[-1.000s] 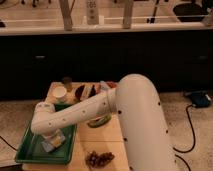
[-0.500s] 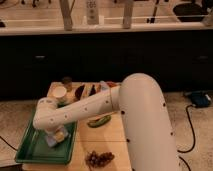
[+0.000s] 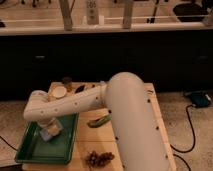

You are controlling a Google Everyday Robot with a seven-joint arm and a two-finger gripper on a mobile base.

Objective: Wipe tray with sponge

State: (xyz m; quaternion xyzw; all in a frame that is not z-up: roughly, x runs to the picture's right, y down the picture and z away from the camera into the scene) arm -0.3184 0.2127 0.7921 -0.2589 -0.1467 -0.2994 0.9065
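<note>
The green tray [image 3: 35, 150] lies on the left front part of the wooden table [image 3: 95, 140]. My white arm reaches left across the table and bends down into the tray. My gripper [image 3: 51, 129] is over the tray's far half, shut on the pale yellow sponge [image 3: 50, 133], which rests at the tray bottom. The gripper covers the sponge's upper part.
A green-yellow banana [image 3: 100, 120] lies just right of the tray. A bunch of dark grapes [image 3: 98, 158] sits at the table's front. A white cup [image 3: 58, 92], a brown jar [image 3: 66, 81] and a dark object [image 3: 80, 88] stand behind the tray. A cable [image 3: 192, 135] runs on the floor at right.
My gripper and the sponge have moved from the tray's near middle toward its far end and slightly left. The other table items have not moved.
</note>
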